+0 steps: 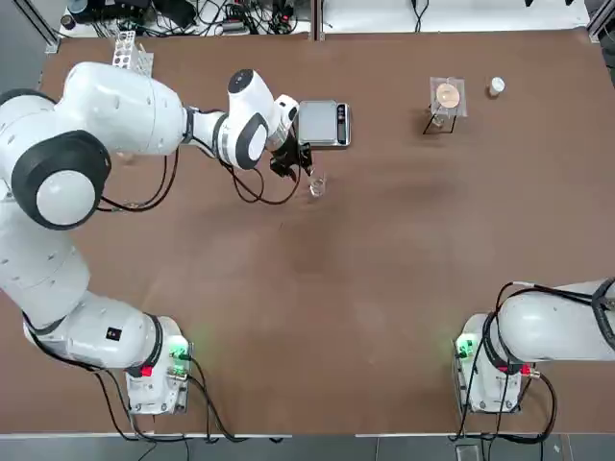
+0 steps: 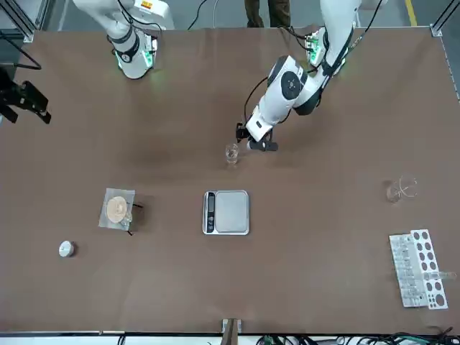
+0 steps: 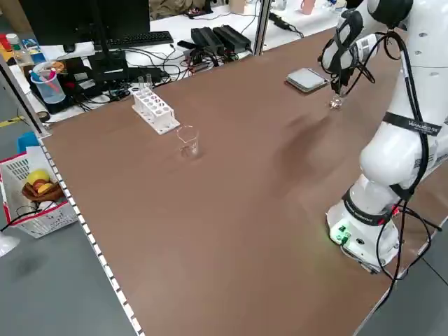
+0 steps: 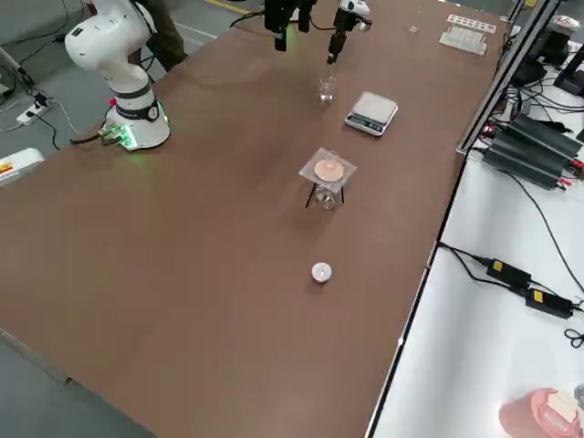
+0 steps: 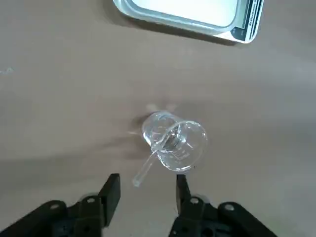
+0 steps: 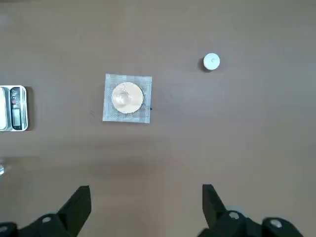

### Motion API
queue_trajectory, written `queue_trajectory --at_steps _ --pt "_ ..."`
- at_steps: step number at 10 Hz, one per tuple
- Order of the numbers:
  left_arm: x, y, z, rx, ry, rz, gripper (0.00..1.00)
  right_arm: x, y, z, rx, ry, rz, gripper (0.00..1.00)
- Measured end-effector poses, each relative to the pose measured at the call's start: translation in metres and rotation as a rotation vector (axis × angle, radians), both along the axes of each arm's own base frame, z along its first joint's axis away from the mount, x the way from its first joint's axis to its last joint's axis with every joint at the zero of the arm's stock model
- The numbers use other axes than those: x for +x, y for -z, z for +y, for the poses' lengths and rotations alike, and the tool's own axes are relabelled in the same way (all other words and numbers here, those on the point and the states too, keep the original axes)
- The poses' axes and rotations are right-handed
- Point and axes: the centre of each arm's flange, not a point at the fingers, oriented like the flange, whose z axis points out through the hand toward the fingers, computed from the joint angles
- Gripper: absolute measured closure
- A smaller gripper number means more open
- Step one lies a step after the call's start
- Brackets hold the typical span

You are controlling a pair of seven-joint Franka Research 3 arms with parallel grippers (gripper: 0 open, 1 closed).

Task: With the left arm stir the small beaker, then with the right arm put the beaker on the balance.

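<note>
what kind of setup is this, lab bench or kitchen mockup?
Most likely a chemistry-lab mockup: a small beaker holding a glass rod, a balance and a white test-tube rack sit on the brown table, left gripper hovering by the beaker.

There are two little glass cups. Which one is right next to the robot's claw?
The small beaker with the glass rod, beside the balance, under the left gripper. The other beaker stands alone near the test-tube rack.
</note>
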Motion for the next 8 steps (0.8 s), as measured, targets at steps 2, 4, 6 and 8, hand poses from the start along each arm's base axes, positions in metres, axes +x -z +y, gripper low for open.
queue_trajectory --at_steps 2,4,6,8 --pt "-0.0001 0.0005 0.0 0.0 0.001 0.0 0.58 0.0001 -0.0001 -0.0002 0.0 0.0 -0.001 0.0" --pt "-0.0003 0.0022 0.0001 0.001 0.004 0.002 0.59 0.0002 -0.0001 -0.0002 0.0 -0.001 -0.001 0.0" --pt "-0.0001 0.0037 0.0001 0.0 0.006 0.002 0.59 0.0002 0.0 -0.0003 0.0 -0.002 -0.001 0.0" --pt "0.0009 0.0034 0.0007 -0.002 0.004 -0.001 0.6 0.0002 0.0 -0.0007 0.0 -0.001 -0.001 0.0"
